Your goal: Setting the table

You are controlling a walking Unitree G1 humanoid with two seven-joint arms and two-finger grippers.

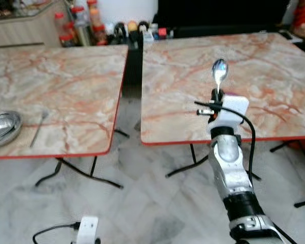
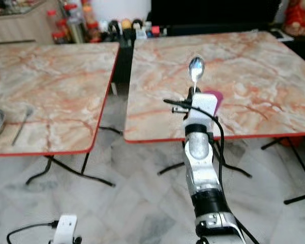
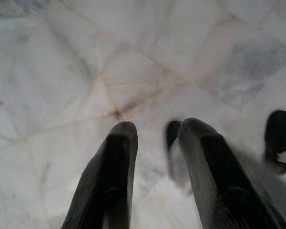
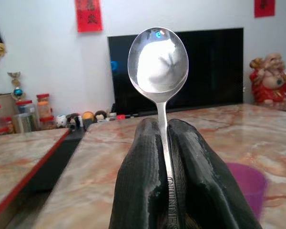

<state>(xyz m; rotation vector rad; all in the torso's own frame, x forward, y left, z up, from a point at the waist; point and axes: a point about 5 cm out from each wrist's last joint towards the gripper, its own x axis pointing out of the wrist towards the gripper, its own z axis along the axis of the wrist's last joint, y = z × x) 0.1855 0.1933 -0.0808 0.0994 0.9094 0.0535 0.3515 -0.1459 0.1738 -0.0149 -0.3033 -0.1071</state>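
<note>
Gripping a shiny oval-bowled steel spoon (image 4: 158, 62) upright, ribbed black right end effector (image 4: 165, 143) above the marble-patterned table (image 1: 274, 86)

Purple cup (image 4: 245, 183) half hidden behind fingers (image 4: 205, 181), steel bowl (image 1: 2, 127) cut by edge

Both eye views look down from the head at two marble tables (image 1: 56, 96). The left wrist view faces the floor (image 3: 86, 57) closely; the right wrist view looks level across the tabletop.

Right surface (image 1: 254, 71) mostly bare ahead of right hand (image 4: 164, 143) w/ spoon (image 4: 158, 62); only purple cup (image 2: 214, 97) just beside it. Left surface (image 1: 66, 81): bowl (image 1: 2, 127) & utensil (image 1: 38, 128) near front edge, bare behind. Gap btwn surfaces narrow.
</note>
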